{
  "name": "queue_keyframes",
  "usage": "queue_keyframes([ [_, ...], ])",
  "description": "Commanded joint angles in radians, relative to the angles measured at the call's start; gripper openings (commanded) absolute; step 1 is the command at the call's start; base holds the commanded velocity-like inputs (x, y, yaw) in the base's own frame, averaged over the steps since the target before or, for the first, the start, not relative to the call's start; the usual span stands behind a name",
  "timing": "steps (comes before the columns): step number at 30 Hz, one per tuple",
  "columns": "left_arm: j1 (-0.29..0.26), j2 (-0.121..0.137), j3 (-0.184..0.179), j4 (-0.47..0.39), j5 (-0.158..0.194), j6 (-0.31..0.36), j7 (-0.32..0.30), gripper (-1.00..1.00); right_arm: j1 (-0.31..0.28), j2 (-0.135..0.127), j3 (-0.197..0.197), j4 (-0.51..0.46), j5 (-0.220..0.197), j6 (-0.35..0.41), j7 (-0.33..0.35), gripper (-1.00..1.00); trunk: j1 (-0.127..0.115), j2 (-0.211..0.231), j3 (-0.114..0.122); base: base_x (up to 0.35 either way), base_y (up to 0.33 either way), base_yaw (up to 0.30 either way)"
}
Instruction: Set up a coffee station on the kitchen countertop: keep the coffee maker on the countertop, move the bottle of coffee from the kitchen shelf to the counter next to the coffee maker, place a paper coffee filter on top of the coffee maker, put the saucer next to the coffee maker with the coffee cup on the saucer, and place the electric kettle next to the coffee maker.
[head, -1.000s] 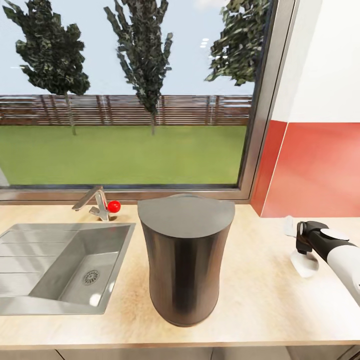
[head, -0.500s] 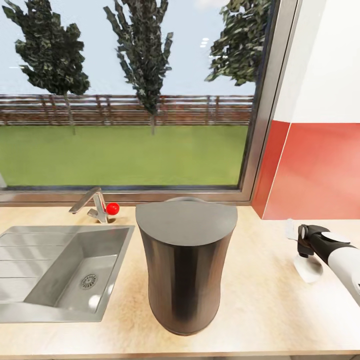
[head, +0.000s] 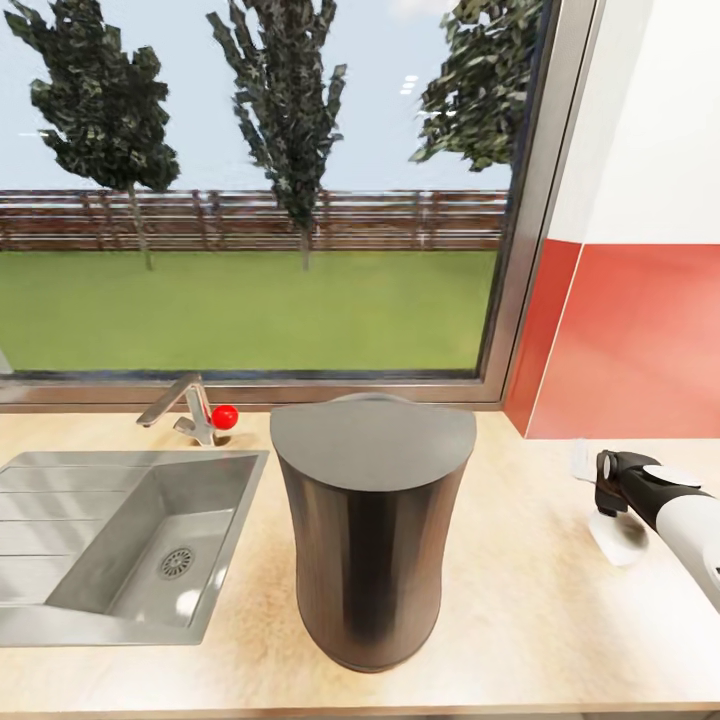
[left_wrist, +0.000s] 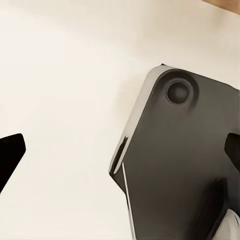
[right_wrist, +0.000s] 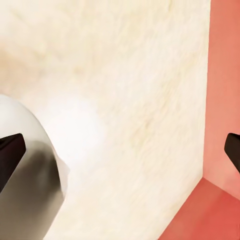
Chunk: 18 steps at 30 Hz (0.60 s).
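A: Head view. What stands on the bench (head: 520, 610)?
B: The coffee maker (head: 372, 530), a dark grey waisted cylinder, upright near the front edge of the light wood-grain surface. A steel sink (head: 120, 540) lies to its left, with a tap (head: 185, 405) and a red knob (head: 226, 416) behind it, below the window (head: 260, 190).

A: And to the right?
B: The right arm (head: 665, 510), white with a black wrist, reaches in over the bench, well apart from the coffee maker. A pale white shape (head: 618, 535) lies on the bench below the wrist; what it is cannot be told. A red wall panel (head: 630, 340) rises behind.

A: Left wrist view?
B: The left claw (left_wrist: 120, 150) is spread: its two dark fingertips (left_wrist: 11, 150) sit at opposite edges, nothing between them. A dark grey plate (left_wrist: 185, 165) lies over a pale surface.

A: Right wrist view?
B: The right claw (right_wrist: 120, 150) is likewise spread, fingertips (right_wrist: 10, 150) far apart and holding nothing, over the bench beside the red wall. A rounded white form (right_wrist: 27, 175) lies by one fingertip; contact cannot be told.
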Motion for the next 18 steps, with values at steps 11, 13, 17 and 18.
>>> queue_keyframes([
  [11,0.0,0.0,-0.002,-0.001,0.007,0.001,-0.004,1.0,0.0,0.0,0.0,0.007,0.003,-0.008,0.006,1.0,0.043,-0.079,-0.036,0.0,0.0,0.0],
  [13,0.0,0.0,-0.002,-0.001,0.007,0.001,-0.004,1.0,0.0,0.0,0.0,0.011,0.003,-0.01,0.006,1.0,0.05,-0.093,-0.043,0.0,0.0,0.0],
  [17,0.0,0.0,-0.002,-0.001,0.007,0.001,-0.004,1.0,0.0,-0.001,0.0,0.015,0.003,-0.012,0.006,1.0,0.058,-0.107,-0.049,0.0,0.0,0.0],
  [18,0.0,0.0,-0.002,-0.001,0.007,0.001,-0.004,1.0,0.0,-0.002,0.0,0.016,0.003,-0.012,0.006,1.0,0.058,-0.107,-0.049,0.0,0.0,0.0],
])
